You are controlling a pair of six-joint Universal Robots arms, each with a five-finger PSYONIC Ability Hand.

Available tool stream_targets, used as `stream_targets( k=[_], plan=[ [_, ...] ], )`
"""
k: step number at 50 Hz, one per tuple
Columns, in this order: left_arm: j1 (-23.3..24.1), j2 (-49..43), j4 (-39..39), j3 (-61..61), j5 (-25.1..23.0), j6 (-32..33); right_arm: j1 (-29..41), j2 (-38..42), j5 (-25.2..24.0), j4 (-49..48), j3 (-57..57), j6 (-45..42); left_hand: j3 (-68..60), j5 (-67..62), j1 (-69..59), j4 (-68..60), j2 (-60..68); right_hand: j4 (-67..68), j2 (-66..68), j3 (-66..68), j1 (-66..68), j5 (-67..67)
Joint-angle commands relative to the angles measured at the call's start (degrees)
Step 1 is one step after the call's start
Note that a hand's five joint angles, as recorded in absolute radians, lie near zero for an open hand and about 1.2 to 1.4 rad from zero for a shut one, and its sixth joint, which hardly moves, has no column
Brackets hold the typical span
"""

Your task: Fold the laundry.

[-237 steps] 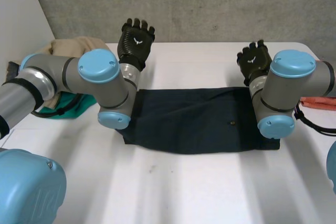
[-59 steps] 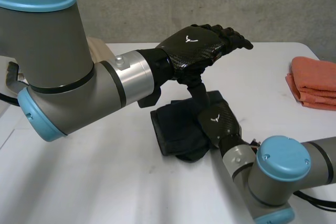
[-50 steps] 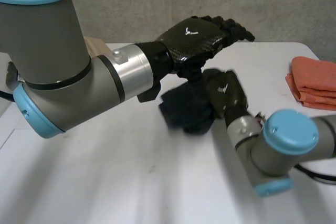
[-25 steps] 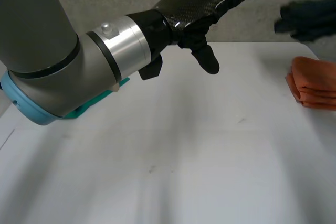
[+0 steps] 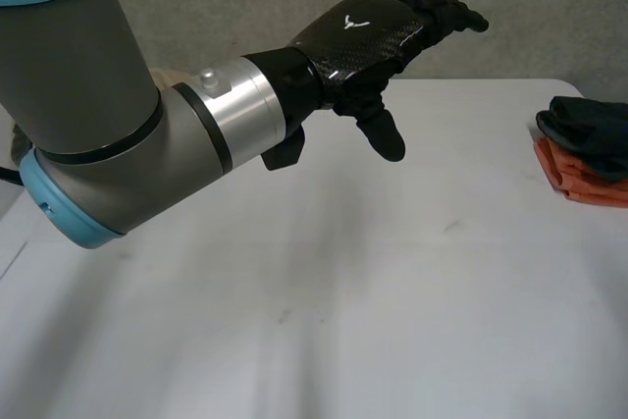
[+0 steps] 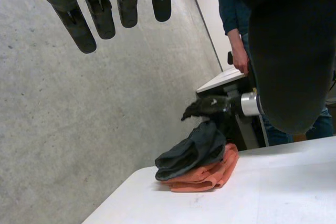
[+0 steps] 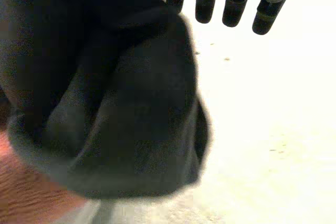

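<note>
The folded dark cloth [image 5: 589, 123] lies on top of a folded orange stack [image 5: 579, 182] at the table's right edge. In the left wrist view the dark cloth [image 6: 193, 150] rests on the orange stack [image 6: 206, 174], and my right hand [image 6: 207, 107] hovers just above it. In the right wrist view my right hand's fingers [image 7: 231, 4] are straight and clear of the dark cloth [image 7: 115, 108], which bulges under the palm. My left hand [image 5: 378, 31] is open in the air above the middle of the table, its fingers [image 6: 100, 9] straight.
The white table [image 5: 392, 291] stretches bare from the stack to my left arm. A beige cloth [image 5: 162, 76] peeks out behind the left arm. A person [image 6: 236, 24] stands beyond the table's right end, near the stack.
My right hand carried the folded dark cloth from the middle of the table to the right, set it on the orange stack and opened. The left hand stayed raised.
</note>
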State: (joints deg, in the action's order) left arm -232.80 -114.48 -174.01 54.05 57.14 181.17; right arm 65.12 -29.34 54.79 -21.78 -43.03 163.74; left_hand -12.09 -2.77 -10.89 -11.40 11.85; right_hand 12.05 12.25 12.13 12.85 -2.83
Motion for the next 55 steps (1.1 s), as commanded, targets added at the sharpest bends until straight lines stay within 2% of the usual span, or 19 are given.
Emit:
stream_targets(
  k=[1,7,8,10,11,14,15,16,20,21,23,27,30,33,38,44,51,52,55],
  plan=[
    [0.1,1.0,0.1,0.4,0.1,0.0,-3.6,-14.6,1.7,8.1,-10.6,-1.0,0.0,0.7,-1.2,-0.7,0.2,-2.0,-2.3,-2.1,-2.9,2.8],
    [0.1,1.9,0.1,0.4,0.2,0.0,-6.8,-20.8,5.1,18.4,-12.4,-10.9,-0.1,0.5,-1.3,-0.8,0.4,-2.0,-2.3,-2.1,-2.9,2.8],
    [0.1,2.2,0.0,0.4,0.2,-0.2,-7.5,-22.9,9.5,21.4,-11.7,-16.0,-0.1,0.5,-1.3,-0.8,0.4,-2.0,-2.3,-2.1,-2.9,2.8],
    [-0.1,2.7,-0.3,-0.2,0.4,-0.5,-7.6,-25.0,14.2,22.7,-10.7,-20.5,-0.3,0.4,-1.5,-1.0,0.5,-2.0,-2.3,-2.1,-2.9,2.8],
    [-0.2,2.9,-0.4,-0.3,0.8,-0.5,-7.3,-27.5,19.5,22.1,-9.4,-24.8,-0.3,0.4,-1.5,-1.0,0.5,-2.0,-2.3,-2.1,-2.9,2.8],
    [-0.6,3.6,-2.2,-2.3,3.8,-0.4,-6.8,-29.6,25.5,17.8,-8.2,-29.3,-0.1,0.5,-1.3,-0.8,0.4,-2.0,-2.3,-2.1,-2.9,2.8],
    [-0.7,3.7,-2.9,-3.0,5.0,-0.4,-5.1,-30.0,26.2,12.3,-8.3,-29.2,-0.1,0.5,-1.3,-0.8,0.4,-2.0,-2.3,-2.1,-2.9,2.8],
    [-0.9,3.7,-4.4,-4.6,8.0,-0.6,-3.9,-30.5,25.9,10.2,-8.7,-28.8,0.0,0.7,-1.2,-0.7,0.2,-2.0,-2.3,-2.1,-2.9,2.8],
    [-3.5,3.8,-6.2,-7.3,14.9,-0.8,4.2,-33.9,21.9,-1.8,-13.7,-24.1,-0.1,0.5,-1.3,-0.8,0.4,-2.0,-2.3,-2.1,-2.9,2.8],
    [-6.6,3.7,-6.3,-8.4,18.7,-0.6,6.1,-37.6,19.9,-5.4,-17.4,-21.8,0.0,0.7,-1.2,-0.7,0.2,-2.0,-2.3,-2.1,-2.9,2.8],
    [-10.7,3.7,-6.3,-9.0,21.8,-0.5,7.9,-40.8,17.6,-8.4,-21.6,-19.6,-0.3,0.4,-1.5,-1.0,0.5,-2.0,-2.3,-2.1,-2.9,2.8],
    [-19.9,2.6,-6.3,-9.1,25.6,-0.1,12.8,-46.9,11.7,-13.8,-33.1,-15.3,-0.3,0.4,-1.5,-1.0,0.5,-2.0,-2.3,-2.1,-2.9,2.8],
    [-25.8,-1.1,-6.3,-9.2,26.1,2.0,18.3,-50.0,9.6,-14.5,-40.5,-14.4,-0.8,-0.1,-2.0,-1.5,1.1,-2.0,-2.3,-2.1,-2.9,2.8],
    [-28.2,-5.1,-6.3,-9.8,25.7,5.7,23.4,-51.4,9.4,-14.1,-47.0,-14.6,-0.6,0.0,-1.8,-1.3,0.9,-2.0,-2.3,-2.1,-2.9,2.8],
    [-33.1,-17.4,-7.3,-11.2,23.5,17.6,28.5,-51.6,9.5,-13.6,-55.1,-14.8,0.0,0.7,-1.2,-0.7,0.2,-2.0,-2.3,-2.1,-2.9,2.8],
    [-34.3,-31.6,-12.4,-16.8,20.6,26.5,29.6,-51.2,9.5,-13.5,-62.5,-16.6,0.4,1.0,-0.8,-0.3,-0.1,-2.0,-2.3,-2.1,-2.9,2.8],
    [-36.4,-44.4,-16.2,-25.2,20.6,28.8,29.5,-50.9,9.6,-13.6,-67.1,-20.0,-1.5,-0.8,-2.7,-2.2,1.7,-2.0,-2.3,-2.1,-2.9,2.8],
    [-36.4,-45.3,-16.2,-26.3,20.6,28.8,29.5,-50.9,9.6,-13.6,-67.4,-20.4,-4.1,-3.5,-5.4,-4.8,4.4,-2.0,-2.3,-2.1,-2.9,2.8],
    [-36.3,-46.1,-16.4,-27.5,20.6,28.8,28.9,-50.9,9.6,-13.5,-68.3,-21.0,-39.4,-38.7,-40.6,-40.1,39.6,-2.0,-2.3,-2.1,-2.9,2.8]
  ],
)
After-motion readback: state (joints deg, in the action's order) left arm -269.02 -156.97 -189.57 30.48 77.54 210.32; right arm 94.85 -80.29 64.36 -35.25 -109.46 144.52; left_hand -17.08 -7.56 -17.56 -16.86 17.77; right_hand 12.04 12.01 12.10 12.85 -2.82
